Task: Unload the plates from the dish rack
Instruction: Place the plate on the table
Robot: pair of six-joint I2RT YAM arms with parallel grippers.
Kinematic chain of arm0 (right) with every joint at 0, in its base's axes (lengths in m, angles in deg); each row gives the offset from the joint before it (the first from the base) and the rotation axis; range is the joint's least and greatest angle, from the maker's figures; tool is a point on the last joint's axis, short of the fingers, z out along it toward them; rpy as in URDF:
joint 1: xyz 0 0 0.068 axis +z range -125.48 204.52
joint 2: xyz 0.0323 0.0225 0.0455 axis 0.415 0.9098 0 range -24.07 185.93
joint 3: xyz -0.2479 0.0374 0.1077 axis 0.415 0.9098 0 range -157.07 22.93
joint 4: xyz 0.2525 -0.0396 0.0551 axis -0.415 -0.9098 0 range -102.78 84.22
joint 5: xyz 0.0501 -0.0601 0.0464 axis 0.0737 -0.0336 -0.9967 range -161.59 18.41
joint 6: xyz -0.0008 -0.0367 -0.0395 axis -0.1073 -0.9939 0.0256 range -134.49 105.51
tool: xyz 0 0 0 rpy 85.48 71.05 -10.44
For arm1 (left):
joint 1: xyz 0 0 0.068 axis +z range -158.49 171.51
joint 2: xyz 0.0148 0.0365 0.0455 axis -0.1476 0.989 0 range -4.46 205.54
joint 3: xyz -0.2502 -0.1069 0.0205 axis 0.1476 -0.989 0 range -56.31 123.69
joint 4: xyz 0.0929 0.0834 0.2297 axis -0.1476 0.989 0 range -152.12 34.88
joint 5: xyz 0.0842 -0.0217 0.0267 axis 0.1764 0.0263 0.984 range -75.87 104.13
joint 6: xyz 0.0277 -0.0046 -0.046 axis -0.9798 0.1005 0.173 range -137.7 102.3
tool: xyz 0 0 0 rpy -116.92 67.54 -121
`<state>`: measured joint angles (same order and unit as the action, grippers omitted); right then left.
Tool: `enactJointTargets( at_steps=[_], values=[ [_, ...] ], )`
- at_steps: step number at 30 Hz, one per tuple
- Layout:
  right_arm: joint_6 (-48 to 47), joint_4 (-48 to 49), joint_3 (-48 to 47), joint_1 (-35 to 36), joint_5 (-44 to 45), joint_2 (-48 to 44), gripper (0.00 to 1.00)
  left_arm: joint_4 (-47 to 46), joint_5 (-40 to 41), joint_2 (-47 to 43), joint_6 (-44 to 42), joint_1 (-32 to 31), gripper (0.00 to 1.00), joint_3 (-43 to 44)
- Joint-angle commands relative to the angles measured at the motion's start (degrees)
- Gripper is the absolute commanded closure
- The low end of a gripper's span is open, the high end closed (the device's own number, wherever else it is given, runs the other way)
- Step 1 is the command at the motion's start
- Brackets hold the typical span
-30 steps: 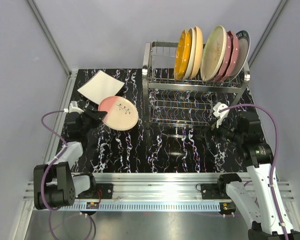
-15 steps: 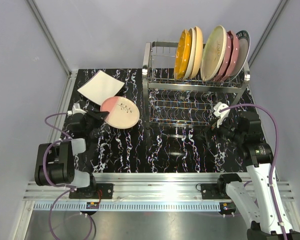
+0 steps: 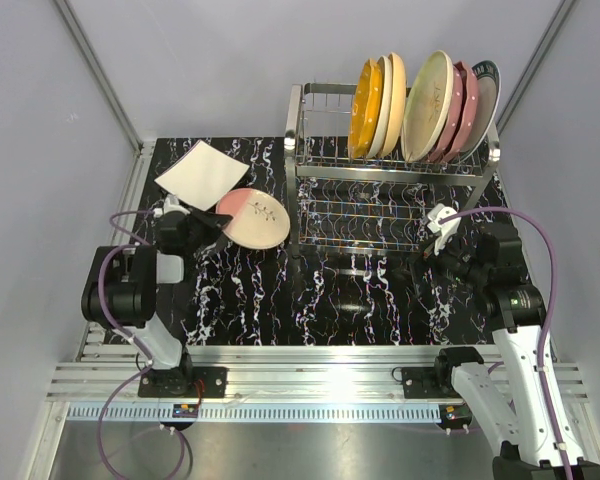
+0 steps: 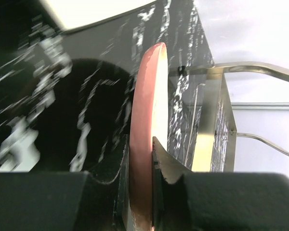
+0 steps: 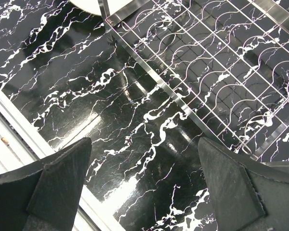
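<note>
A: L gripper [image 3: 212,222] pinches pink-cream plate [image 3: 255,217] by its rim, just right of white square plate [image 3: 202,172]. Looks like the placing step.
B: Next: lower it flat, release. Far right, other plates [image 3: 430,105] stand in dish rack [image 3: 390,170]; R gripper [image 5: 144,144] wide, empty.

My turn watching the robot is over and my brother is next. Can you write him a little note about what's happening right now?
Left gripper: jaws shut on the rim of the pink plate, close to the white square plate lying on the table.
Right gripper: jaws open, empty, in front of the dish rack.
Done: two plates out.
Left: set the pink one down, then unload the upright plates on the top tier.
</note>
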<state>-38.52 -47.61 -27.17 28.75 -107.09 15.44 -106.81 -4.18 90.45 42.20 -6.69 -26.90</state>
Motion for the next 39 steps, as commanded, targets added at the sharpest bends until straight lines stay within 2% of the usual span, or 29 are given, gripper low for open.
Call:
enactJointTargets(
  at_steps=[1,3,9,12,13,20,31,35,39],
  values=[
    [-0.93,0.87,0.19,-0.71,0.09,0.04,0.00,-11.48,2.04,1.32,1.19,-1.54,0.98,6.27],
    [-0.93,0.87,0.19,-0.80,0.09,0.05,0.00,-10.34,4.67,3.16,1.19,-4.43,0.96,8.55],
    [-1.02,0.78,0.10,-1.42,0.09,-0.22,0.00,-8.49,10.39,8.35,2.68,-7.78,0.77,12.16],
    [-1.11,0.69,0.19,-1.50,0.09,-0.31,0.00,-8.23,11.10,9.76,2.77,-9.01,0.69,12.95],
    [-1.11,0.78,0.19,-1.59,0.09,-0.22,0.00,-7.79,11.36,10.20,2.51,-9.45,0.64,13.30],
    [-1.19,0.60,0.19,-1.68,0.00,-0.57,0.00,-2.61,15.13,8.37,-2.40,-9.71,0.47,11.99],
    [-1.37,0.60,0.36,-1.77,0.00,-1.27,0.00,6.89,18.22,4.85,-8.04,-9.71,0.41,10.58],
    [-1.46,0.69,0.45,-1.94,0.00,-1.54,0.00,11.36,23.39,2.21,-9.71,-9.80,0.38,10.58],
    [-1.54,0.69,0.54,-2.21,0.09,-1.98,0.00,21.37,30.86,-3.49,-12.26,-9.71,0.31,11.11]
  ],
)
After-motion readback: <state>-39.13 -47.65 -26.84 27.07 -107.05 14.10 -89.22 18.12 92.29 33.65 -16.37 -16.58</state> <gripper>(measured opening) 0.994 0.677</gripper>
